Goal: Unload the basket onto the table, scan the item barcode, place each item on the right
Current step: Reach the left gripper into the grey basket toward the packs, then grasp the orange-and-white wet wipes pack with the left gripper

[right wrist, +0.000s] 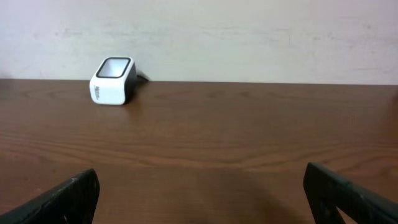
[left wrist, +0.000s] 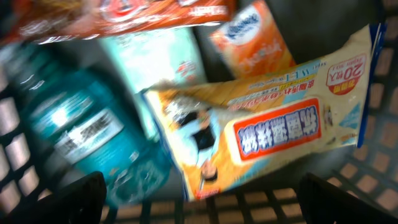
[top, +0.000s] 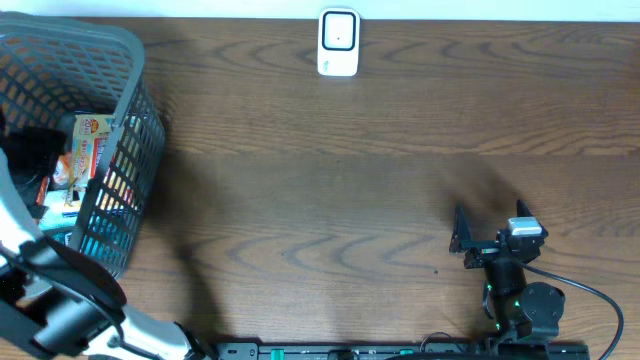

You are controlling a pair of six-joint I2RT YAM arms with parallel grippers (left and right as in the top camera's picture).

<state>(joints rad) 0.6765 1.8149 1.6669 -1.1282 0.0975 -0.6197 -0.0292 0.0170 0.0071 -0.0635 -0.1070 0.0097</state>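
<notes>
Wipes pack (left wrist: 280, 118) lies under the spread left end effector (left wrist: 205, 199) inside the basket (top: 105, 40); right end effector (right wrist: 205, 196) also spread.

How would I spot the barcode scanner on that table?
Start at the brown wooden table and look along its far edge, well right of the grey basket. The scanner stands there alone: a small white box with a dark-rimmed window.

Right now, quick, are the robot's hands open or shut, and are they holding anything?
Left hand: open, holding nothing, in the basket.
Right hand: open, holding nothing, over the table.
</notes>
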